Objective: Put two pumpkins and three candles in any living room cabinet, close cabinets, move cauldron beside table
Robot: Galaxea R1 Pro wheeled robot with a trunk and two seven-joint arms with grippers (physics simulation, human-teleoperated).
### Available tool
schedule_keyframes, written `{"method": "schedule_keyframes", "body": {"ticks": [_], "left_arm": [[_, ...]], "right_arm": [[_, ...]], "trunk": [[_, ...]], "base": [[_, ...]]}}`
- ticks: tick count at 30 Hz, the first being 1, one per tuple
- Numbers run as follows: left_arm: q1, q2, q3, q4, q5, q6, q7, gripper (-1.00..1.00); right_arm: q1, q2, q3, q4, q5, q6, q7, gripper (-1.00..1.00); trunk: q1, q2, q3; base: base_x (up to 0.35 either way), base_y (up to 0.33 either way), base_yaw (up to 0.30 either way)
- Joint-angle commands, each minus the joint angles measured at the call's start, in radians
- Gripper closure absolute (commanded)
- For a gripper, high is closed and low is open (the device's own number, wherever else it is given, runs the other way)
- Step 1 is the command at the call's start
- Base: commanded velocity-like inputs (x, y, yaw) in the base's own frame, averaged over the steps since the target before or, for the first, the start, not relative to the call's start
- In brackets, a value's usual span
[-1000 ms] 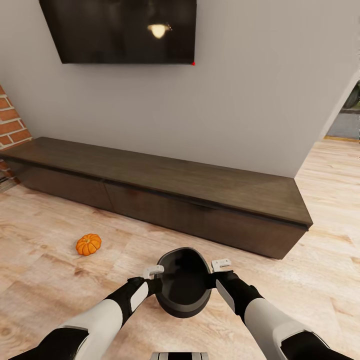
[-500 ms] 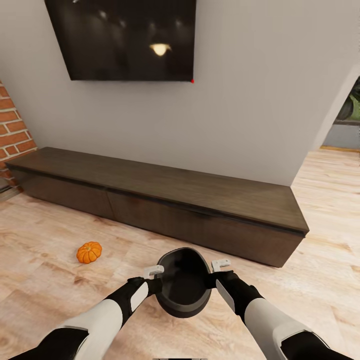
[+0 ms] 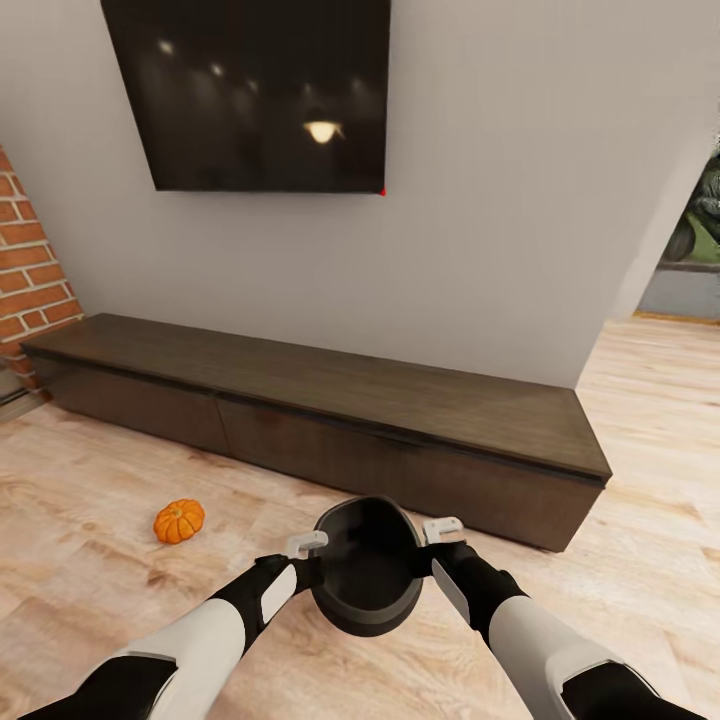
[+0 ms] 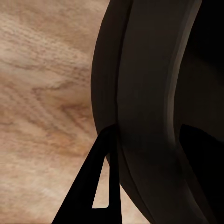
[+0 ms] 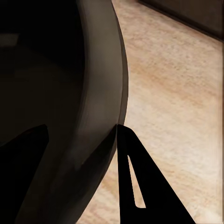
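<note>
A dark round cauldron [image 3: 367, 565] hangs above the wood floor in front of me, held by its rim from both sides. My left gripper [image 3: 316, 572] is shut on its left rim and my right gripper [image 3: 426, 560] on its right rim. In the left wrist view one black finger [image 4: 93, 186] lies outside the cauldron's wall [image 4: 149, 107]. The right wrist view has a finger [image 5: 133, 177] outside the cauldron's rim [image 5: 70, 93]. One orange pumpkin [image 3: 179, 521] sits on the floor to the left. The long dark-brown cabinet [image 3: 330, 420] stands against the wall with its fronts shut.
A black TV [image 3: 260, 90] hangs on the grey wall above the cabinet. A brick fireplace edge [image 3: 30, 270] is at the far left. A doorway opening [image 3: 690, 260] lies to the right. Open wood floor [image 3: 90, 590] surrounds me.
The whole head view has shifted down, so the camera has moved; more of the TV shows. Both arms and the cauldron keep the same hold.
</note>
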Motion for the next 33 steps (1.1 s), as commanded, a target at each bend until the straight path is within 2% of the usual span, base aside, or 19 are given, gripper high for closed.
{"method": "schedule_keyframes", "body": {"ticks": [1, 33], "left_arm": [[-0.001, -0.001, -0.002, -0.005, 0.027, 0.005, 0.002, 1.00], [-0.001, -0.001, -0.002, -0.005, 0.029, 0.007, 0.002, 1.00]], "right_arm": [[0.000, 0.000, 0.012, -0.001, -0.014, 0.006, -0.009, 1.00], [0.000, 0.000, 0.011, -0.001, -0.014, 0.006, -0.009, 1.00]], "trunk": [[-0.001, 0.000, 0.003], [-0.001, 0.000, 0.007]], "base": [[0.000, 0.000, 0.000], [0.000, 0.000, 0.000]]}}
